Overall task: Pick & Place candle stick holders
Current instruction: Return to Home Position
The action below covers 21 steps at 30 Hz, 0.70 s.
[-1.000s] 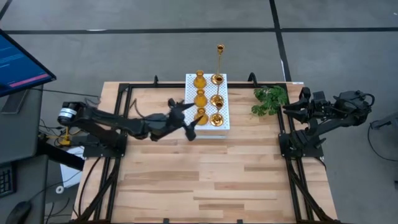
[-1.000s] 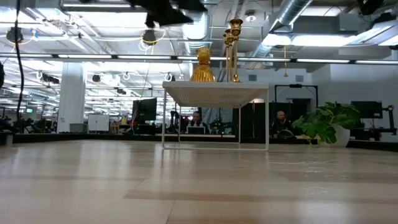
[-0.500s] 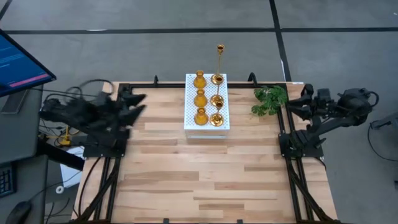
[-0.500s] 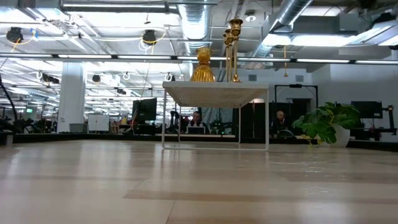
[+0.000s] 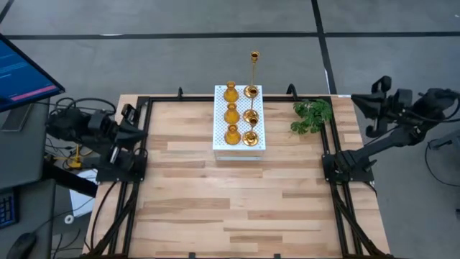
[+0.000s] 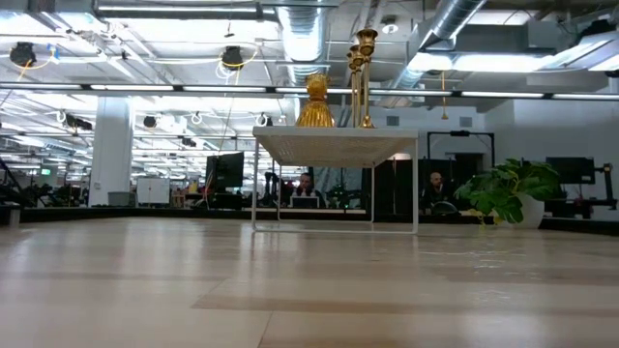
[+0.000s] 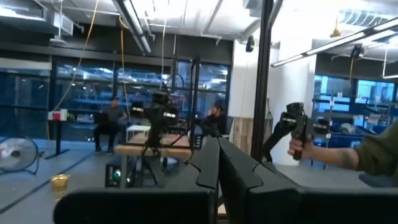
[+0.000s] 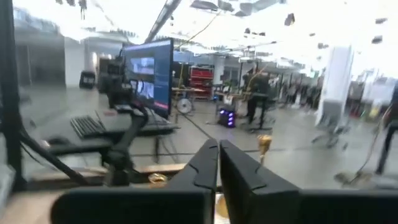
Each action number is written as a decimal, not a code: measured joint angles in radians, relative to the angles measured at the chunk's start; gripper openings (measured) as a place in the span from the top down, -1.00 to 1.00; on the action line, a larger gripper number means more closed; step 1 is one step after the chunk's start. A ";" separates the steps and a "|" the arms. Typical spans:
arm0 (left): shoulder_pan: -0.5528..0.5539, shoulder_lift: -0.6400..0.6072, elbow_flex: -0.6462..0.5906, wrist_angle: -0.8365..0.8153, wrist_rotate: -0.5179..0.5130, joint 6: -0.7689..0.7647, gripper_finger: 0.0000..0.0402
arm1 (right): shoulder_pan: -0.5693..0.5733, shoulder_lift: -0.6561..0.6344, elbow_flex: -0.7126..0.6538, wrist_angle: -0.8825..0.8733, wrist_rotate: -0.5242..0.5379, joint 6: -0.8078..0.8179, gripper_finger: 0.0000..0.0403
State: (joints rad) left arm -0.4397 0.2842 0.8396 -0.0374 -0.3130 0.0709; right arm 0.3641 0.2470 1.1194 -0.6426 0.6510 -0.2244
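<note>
Candle holders point(image 5: 232, 114) are standing upright (long axes vertical) on the white shelf point(image 5: 239, 146), far-centre table point(image 5: 237, 208). Left pincer point(image 7: 218, 144) is sitting tucked at the left edge, right pincer point(image 8: 219, 145) at the right; both pressed closed, empty.

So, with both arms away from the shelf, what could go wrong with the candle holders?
The tall-stemmed holder stands at the far edge of the white shelf; a bump might tip it off. The other candle holders sit close together in two rows, so one falling may hit neighbours. The left pincer and right pincer, both shut, flank the table.
</note>
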 joint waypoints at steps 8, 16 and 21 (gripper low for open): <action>0.000 -0.139 -0.040 -0.110 0.031 -0.026 0.98 | 0.018 -0.095 -0.005 -0.081 -0.030 0.010 0.99; 0.001 -0.287 -0.234 -0.109 -0.002 -0.098 0.98 | 0.020 -0.238 -0.176 -0.056 0.006 0.148 1.00; 0.002 -0.272 -0.320 -0.068 -0.022 -0.137 0.98 | 0.023 -0.240 -0.287 0.002 0.007 0.166 1.00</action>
State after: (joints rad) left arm -0.4377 0.0120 0.5199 -0.1059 -0.3346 -0.0659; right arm 0.3876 0.0066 0.8321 -0.6408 0.6578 -0.0587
